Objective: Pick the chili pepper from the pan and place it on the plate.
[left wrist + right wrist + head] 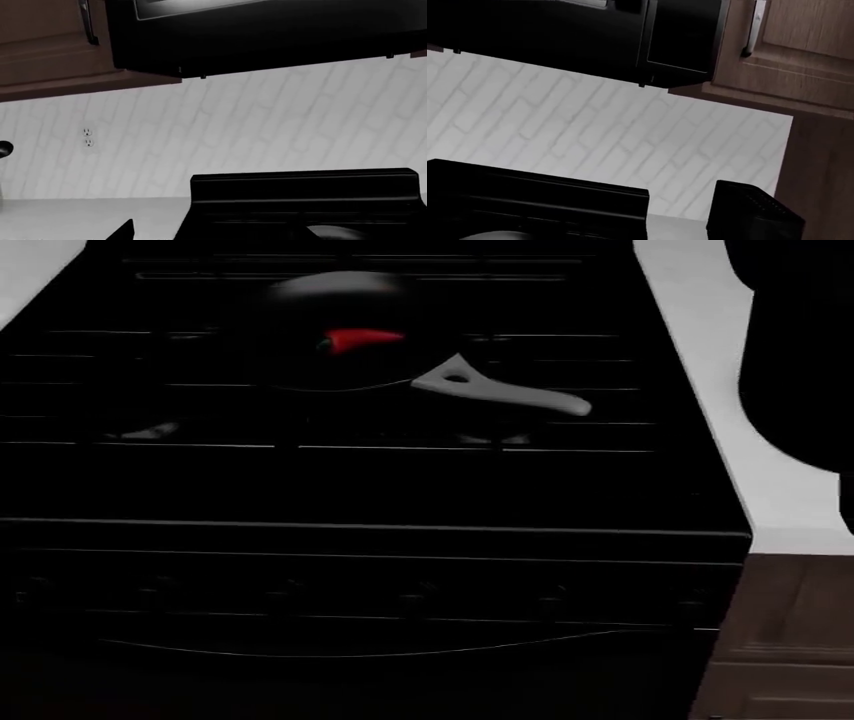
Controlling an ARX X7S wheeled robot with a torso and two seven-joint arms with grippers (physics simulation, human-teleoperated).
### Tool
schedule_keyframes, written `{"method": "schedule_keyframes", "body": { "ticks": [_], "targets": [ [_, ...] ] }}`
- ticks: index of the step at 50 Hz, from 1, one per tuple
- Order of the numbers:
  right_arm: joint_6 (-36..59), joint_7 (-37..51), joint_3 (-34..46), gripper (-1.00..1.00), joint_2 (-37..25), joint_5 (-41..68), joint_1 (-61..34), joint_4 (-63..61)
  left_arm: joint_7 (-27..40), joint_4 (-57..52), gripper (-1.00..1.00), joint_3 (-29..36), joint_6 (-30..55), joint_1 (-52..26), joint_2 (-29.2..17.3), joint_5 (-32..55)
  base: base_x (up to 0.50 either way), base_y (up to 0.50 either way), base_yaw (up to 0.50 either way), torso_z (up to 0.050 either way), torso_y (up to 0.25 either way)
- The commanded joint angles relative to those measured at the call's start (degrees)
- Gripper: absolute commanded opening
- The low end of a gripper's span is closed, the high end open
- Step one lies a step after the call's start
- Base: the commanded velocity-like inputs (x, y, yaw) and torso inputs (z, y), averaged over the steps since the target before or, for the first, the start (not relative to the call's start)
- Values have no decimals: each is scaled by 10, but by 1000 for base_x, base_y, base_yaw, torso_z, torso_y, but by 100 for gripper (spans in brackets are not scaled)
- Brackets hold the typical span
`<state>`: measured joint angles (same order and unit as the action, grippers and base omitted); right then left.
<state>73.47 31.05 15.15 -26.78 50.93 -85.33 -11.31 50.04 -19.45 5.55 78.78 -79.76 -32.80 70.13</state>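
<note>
No writing or brand name can be read anywhere in these pictures.

In the head view, a black stove (374,500) fills most of the picture. The black pan (334,335) sits on the stove top, toward the back edge and a bit left of the middle. Its light grey handle (514,390) points toward the front right, and it has a drop-shaped hole near the pan. The chili pepper (358,338) lies inside the pan, near the middle — small, bright red, with a dark green stem at its left end. A white counter (707,400) runs along the right edge of the stove, and a big dark shape (801,350), the robot's own arm, hangs in front of it at the far right. Brown cabinet fronts (787,650) sit below that counter.

The left gripper's two dark fingertips show, apart, at the bottom edge of the left wrist view, but there is no telling whether the right hand is open or closed, or how far the hands are from the pepper.

The left wrist view shows a white brick wall (253,125) with a power outlet (87,137), brown cabinets (40,50), a black microwave (267,35) up high, and the stove's back panel (303,192).

The right wrist view shows the same kind of wall and a dark box shape (750,212) — what it is cannot be told.
</note>
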Motion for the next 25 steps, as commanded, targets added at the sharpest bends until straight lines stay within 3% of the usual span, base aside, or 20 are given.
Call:
{"method": "schedule_keyframes", "body": {
  "ticks": [1, 18, 25],
  "targets": [
    [-7, -17, -3, 100, 7, -13, 2, 5, -15, 10, 100, -6, -15, 4, 7, -17, 0, 230, 0, 0, 0],
    [-4, -15, -11, 100, 6, -4, 3, 16, -25, 16, 100, 2, -33, 17, 3, -22, 0, 233, 0, 0, 0],
    [1, -12, -2, 100, 2, -6, -4, 15, -29, 24, 100, 10, -39, 14, 4, -29, 0, 22, 0, 0, 0]
  ]
}}
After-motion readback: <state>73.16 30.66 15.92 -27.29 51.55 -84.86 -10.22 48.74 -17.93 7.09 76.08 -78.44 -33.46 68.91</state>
